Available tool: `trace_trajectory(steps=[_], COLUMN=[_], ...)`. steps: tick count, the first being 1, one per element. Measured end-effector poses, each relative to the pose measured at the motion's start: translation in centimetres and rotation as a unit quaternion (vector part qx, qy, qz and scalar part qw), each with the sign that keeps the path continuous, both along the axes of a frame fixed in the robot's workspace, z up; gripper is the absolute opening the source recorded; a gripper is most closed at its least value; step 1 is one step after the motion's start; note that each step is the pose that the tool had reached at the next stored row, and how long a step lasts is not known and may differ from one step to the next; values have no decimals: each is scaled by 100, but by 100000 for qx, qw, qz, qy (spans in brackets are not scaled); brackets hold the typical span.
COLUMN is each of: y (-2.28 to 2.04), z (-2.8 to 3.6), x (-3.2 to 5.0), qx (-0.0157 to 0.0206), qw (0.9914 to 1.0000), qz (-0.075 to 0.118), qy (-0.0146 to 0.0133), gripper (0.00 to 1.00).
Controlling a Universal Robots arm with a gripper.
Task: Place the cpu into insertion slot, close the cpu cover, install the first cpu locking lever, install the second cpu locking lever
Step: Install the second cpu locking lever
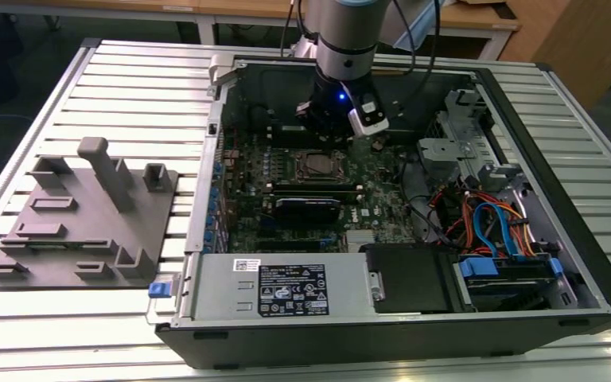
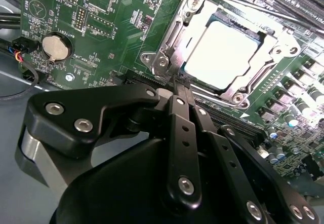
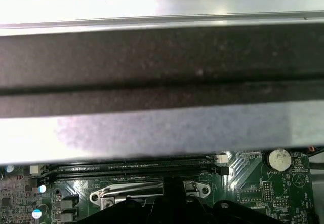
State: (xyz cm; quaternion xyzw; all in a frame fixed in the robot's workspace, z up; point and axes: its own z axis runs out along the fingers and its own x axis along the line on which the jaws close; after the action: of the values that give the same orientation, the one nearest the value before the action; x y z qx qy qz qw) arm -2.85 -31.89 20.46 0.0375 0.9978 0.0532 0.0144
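In the second wrist view, the gripper (image 2: pixel 177 79) has its 2 black fingers (image 2: pixel 181 133) pressed together, holding nothing. Just past the tips sits the cpu (image 2: pixel 225 51), flat, square and shiny silver, lying in the insertion slot (image 2: pixel 223 16) under the silver cpu cover (image 2: pixel 169 44).

Open room above the cpu cover (image 2: pixel 223 46), hemmed by memory slots (image 2: pixel 283 1) and case wall (image 3: pixel 162 67).

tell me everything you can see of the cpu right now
The cpu is a flat square chip with a pale, dull metal top and rounded corners, glaring under the light. In the second wrist view it lies flat in the insertion slot, with the silver cpu cover framing its edges. The gripper hangs just off the socket's corner, not touching the chip.
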Motion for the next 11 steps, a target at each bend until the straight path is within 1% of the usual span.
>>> trace_trajectory(steps=[7, 9, 11], y=[-52, -61, -61], z=[0, 1, 0], x=[0, 0, 0], qx=[-50, -59, -60], qw=[100000, 100000, 100000], qz=[2, 1, -8], qy=[2, 2, 2], gripper=[10, 10, 10])
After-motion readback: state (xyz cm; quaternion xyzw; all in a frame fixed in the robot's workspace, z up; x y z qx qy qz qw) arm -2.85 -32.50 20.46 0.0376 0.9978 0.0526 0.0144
